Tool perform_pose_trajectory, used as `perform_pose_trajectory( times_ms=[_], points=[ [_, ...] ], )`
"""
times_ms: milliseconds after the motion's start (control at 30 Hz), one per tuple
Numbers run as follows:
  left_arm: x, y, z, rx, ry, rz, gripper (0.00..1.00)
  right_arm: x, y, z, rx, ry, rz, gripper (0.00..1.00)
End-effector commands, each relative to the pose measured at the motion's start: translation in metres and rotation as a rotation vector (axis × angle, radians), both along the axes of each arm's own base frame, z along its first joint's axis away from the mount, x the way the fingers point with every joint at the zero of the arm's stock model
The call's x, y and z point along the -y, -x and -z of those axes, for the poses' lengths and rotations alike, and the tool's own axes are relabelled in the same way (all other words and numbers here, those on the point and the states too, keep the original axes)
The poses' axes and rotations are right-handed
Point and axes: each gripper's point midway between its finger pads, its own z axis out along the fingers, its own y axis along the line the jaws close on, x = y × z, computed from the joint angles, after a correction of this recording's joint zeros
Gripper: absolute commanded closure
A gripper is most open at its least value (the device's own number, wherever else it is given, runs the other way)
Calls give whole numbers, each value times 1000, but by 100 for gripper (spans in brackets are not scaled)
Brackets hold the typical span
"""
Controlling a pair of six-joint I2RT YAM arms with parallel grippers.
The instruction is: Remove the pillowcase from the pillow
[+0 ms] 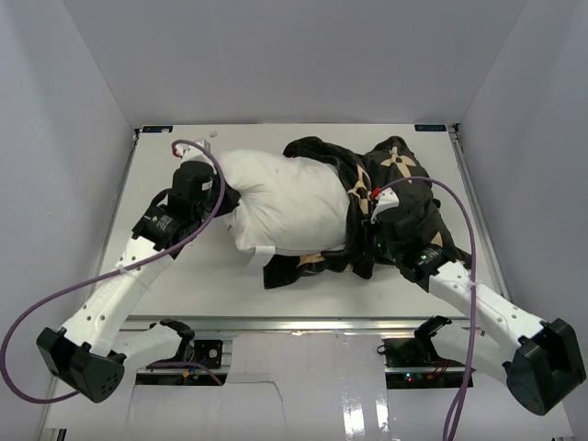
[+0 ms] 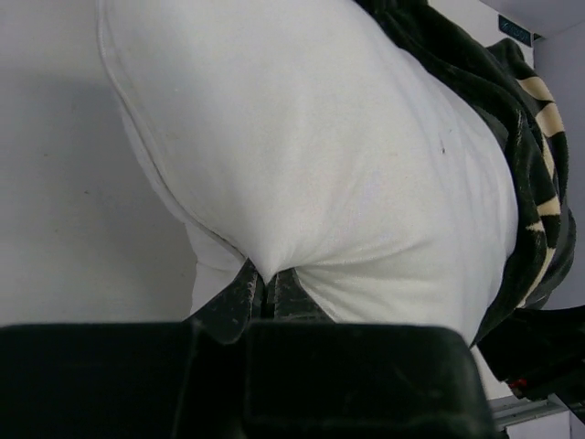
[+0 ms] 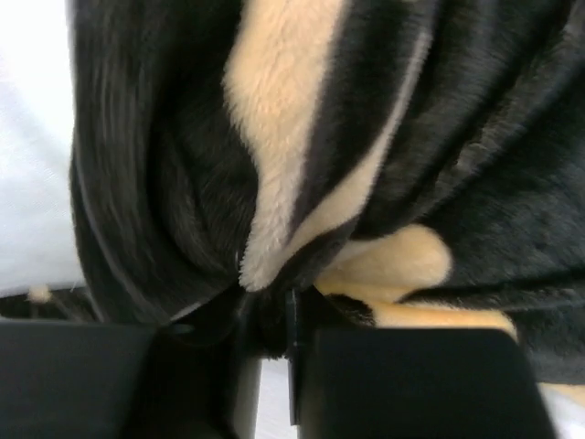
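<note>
White pillow (image 2: 320,165) fabric sits pinched in the left gripper (image 2: 267,294), bulging just ahead of it; the right gripper (image 3: 268,315) clamps a black pillowcase (image 3: 439,137) fold directly ahead.

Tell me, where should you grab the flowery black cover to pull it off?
Grab the pillowcase by its bunched folds at the right end, coming from the right. It covers only the pillow's right half, the left is bare, so pulling rightward should slide it off. The right gripper pinches such a fold; the left gripper pinches the pillow's bare end.
</note>
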Motion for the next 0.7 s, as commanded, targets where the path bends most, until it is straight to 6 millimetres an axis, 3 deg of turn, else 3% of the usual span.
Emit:
perform_pose_trajectory(
  times_ms=[0, 100, 167, 267, 400, 433, 533, 567, 600, 633, 667],
  points=[
    [-12, -17, -58, 107, -52, -46, 100, 28, -29, 0, 31, 84, 212, 90],
    [-30, -24, -69, 87, -119, -111, 100, 54, -32, 5, 23, 85, 318, 92],
    [-45, -29, -71, 85, -144, -161, 100, 81, -30, 7, 36, 85, 426, 92],
    [-68, -36, -67, 65, -165, -196, 100, 121, -24, 6, 59, 76, 571, 92],
    [-97, -47, -55, 21, -143, -205, 100, 147, -17, -4, 123, 71, 659, 92],
    [-114, -52, -48, -3, -133, -234, 100, 151, -15, -7, 133, 73, 670, 92],
    [-123, -56, -41, -18, -91, -205, 100, 152, -15, -8, 123, 75, 669, 92],
    [-120, -54, -37, -17, -90, -185, 100, 147, -15, -9, 119, 63, 640, 92],
    [-103, -54, -40, 7, -55, -88, 100, 141, -16, -7, 113, 49, 606, 92],
    [-96, -51, -38, 17, -59, -26, 98, 120, -20, -11, 120, -17, 508, 92],
    [-89, -49, -38, 19, -49, 18, 88, 107, -20, -11, 121, -54, 448, 92]
  ],
)
